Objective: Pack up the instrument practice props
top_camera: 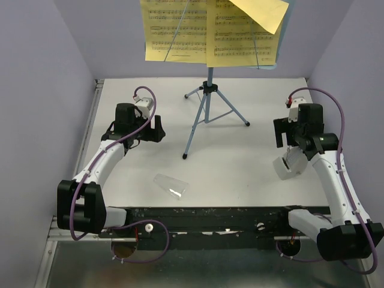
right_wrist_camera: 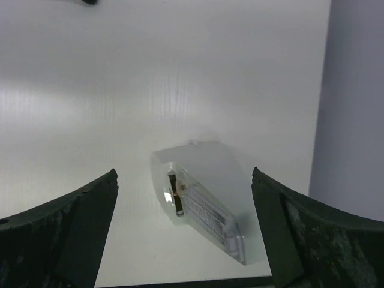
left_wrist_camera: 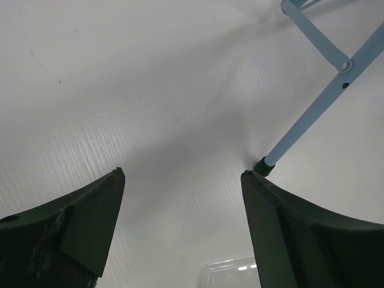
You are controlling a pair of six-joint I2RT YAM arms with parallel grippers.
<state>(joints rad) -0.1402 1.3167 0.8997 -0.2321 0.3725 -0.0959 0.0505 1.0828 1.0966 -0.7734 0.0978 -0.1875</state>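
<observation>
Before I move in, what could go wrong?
The left gripper, jaws open, sits right beside one foot of the music stand; a nudge could tip its thin tripod. The yellow sheet-music pages look loose, one skewed; a jolt may spill them. The whitish plastic piece lies askew under the open right gripper; closing could flick it away.

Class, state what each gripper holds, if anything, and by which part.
Nothing is held. The left gripper is open over the table; the right gripper is open above the whitish plastic piece, not gripping it.
</observation>
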